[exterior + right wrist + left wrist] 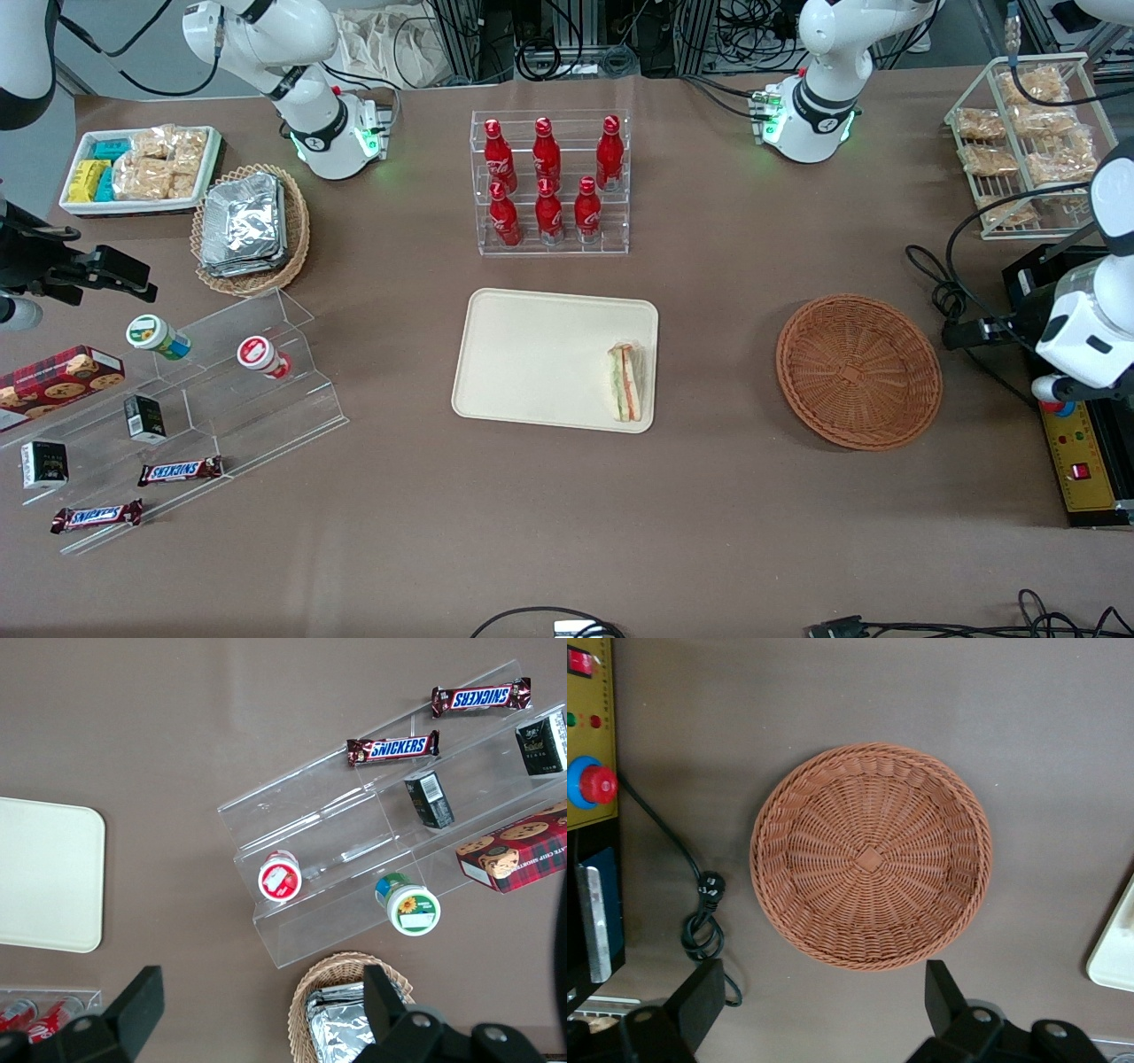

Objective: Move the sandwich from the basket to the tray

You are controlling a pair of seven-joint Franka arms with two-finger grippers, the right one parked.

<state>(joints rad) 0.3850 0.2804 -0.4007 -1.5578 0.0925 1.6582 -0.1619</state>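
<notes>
Resting on the tray (pixel 532 354), the sandwich (pixel 625 383) lies along the tray's edge nearest the basket (pixel 858 372), its orange and green layers showing. The tray sits flat on the brown tabletop (pixel 709 514), nearer the front camera than the clear rack of red bottles (pixel 549 182). The basket stands well apart from the tray, toward my working arm's end of the tabletop, and holds nothing.

My hand (pixel 819 1001) hangs above the tabletop just beside the basket, its two dark fingers (pixel 700 992) spread wide with only bare brown surface and the basket's rim between them; it grips nothing. In the wrist view the whole round weave of the basket (pixel 870 855) shows from above, and a corner of the tray (pixel 1116 952) peeks in at the edge. A black cable (pixel 700 912) coils on the tabletop near the basket, beside a yellow control box (pixel 589 735) with a red button.
</notes>
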